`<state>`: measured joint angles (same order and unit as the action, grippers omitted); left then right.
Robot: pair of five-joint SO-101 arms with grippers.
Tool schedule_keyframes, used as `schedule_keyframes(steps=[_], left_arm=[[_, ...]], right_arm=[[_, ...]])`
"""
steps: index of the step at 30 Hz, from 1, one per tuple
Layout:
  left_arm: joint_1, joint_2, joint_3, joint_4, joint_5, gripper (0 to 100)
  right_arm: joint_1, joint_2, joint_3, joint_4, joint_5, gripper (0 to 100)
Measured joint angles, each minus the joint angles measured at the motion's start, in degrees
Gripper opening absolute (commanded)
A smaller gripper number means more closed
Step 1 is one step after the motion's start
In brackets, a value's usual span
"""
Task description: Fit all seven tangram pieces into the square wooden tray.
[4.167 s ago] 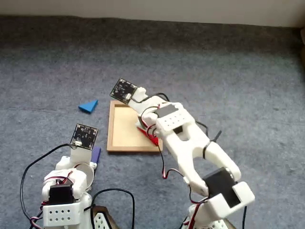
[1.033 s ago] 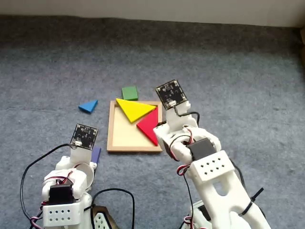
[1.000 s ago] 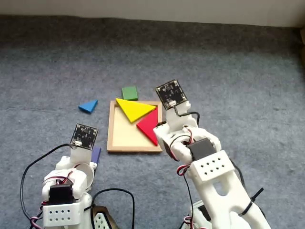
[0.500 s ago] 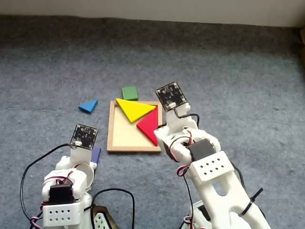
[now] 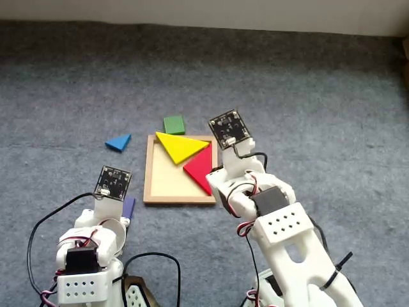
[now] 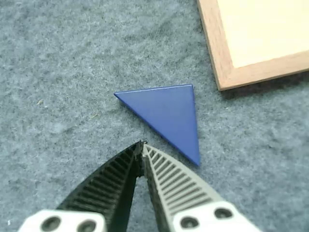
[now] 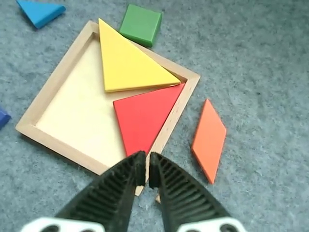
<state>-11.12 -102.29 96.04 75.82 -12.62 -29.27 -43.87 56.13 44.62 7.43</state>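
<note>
— What do we record for the square wooden tray?

— We find it lying flat on the grey carpet, between the two arms. Two pieces sit inside it. The yellow triangle has its long side along the tray's far edge. The red triangle has its long side along the right edge, and one corner meets the yellow piece at the far right corner. The rest of the tray floor is bare wood.

— And the pieces outside?

— We count four in full view on the carpet. The green square lies just beyond the far edge. The light blue triangle lies off the far left corner, apart from the tray. The dark blue triangle lies beside the near left corner. The orange parallelogram lies just outside the right edge.

— The pincers?

— We note the left gripper pressed together and holding nothing, its tips just short of the dark blue triangle. The right gripper is likewise closed and empty, above the rim by the near right corner.
</note>
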Motion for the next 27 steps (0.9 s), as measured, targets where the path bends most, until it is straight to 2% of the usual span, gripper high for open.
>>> schedule_keyframes(steps=[5, 12, 27], left_arm=[[0.0, 0.0, 0.0, 0.0, 0.0, 1], [0.0, 0.0, 0.0, 0.0, 0.0, 1], [0.0, 0.0, 0.0, 0.0, 0.0, 1]], right_arm=[[-1.32, 1.67, 0.0, 0.0, 0.0, 2.7], [-1.41, 12.92, -0.09, 0.0, 0.0, 2.7], [-1.41, 13.8, -3.69, 0.0, 0.0, 2.7]])
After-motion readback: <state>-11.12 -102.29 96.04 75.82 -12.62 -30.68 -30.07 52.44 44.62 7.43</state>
